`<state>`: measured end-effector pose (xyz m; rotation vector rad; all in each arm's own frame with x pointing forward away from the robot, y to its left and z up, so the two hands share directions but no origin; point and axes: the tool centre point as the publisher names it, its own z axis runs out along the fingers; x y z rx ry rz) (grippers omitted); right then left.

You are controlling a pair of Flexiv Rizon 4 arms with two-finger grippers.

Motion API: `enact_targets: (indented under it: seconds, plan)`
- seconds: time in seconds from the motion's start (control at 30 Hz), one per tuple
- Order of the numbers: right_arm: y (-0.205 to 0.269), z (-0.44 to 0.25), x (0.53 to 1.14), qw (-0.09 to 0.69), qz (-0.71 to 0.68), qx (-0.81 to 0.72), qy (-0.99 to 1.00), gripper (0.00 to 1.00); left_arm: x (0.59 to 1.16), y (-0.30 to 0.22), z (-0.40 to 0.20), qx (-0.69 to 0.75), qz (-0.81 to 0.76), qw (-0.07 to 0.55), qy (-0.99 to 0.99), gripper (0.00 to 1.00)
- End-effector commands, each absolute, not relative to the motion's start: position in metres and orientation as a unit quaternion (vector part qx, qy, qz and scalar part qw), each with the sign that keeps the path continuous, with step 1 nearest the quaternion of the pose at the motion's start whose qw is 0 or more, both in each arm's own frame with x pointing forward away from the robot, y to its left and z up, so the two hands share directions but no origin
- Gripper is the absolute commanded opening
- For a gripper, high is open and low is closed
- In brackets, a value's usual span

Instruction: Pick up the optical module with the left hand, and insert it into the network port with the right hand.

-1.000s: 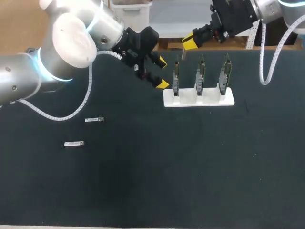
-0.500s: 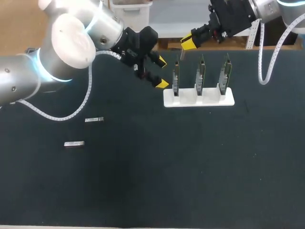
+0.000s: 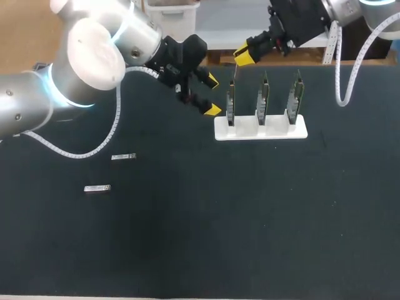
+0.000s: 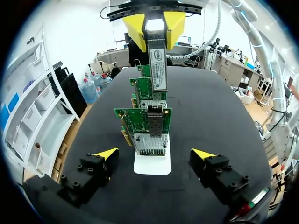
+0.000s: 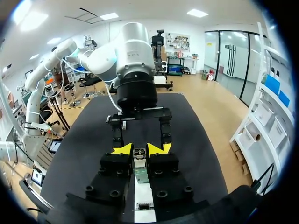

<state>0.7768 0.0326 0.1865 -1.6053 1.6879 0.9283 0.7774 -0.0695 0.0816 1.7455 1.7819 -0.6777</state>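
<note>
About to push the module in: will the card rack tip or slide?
Likely slides: the rack looks a light white base, loose on the table. Its cards stand tall and thin, so a high push by the module could tip it. Left gripper stands open, not bracing it.

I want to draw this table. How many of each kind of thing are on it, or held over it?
optical modules: 3
green cards: 3
white stand: 1
Total: 7
</note>
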Motion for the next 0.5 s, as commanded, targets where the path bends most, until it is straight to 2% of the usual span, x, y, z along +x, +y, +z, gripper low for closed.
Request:
enact_targets:
  seconds: [0.03,0.5]
  plan:
    - [0.0343,0.1858,0.7818,0.307,0.354,-0.611,0.638,0.00,0.7774,-0.0699,0.0818,0.649,-0.251,0.274,0.664,1.00]
    - [0.0415,0.1768,0.7843,0.294,0.343,-0.619,0.643,0.00,0.7774,-0.0699,0.0818,0.649,-0.251,0.274,0.664,1.00]
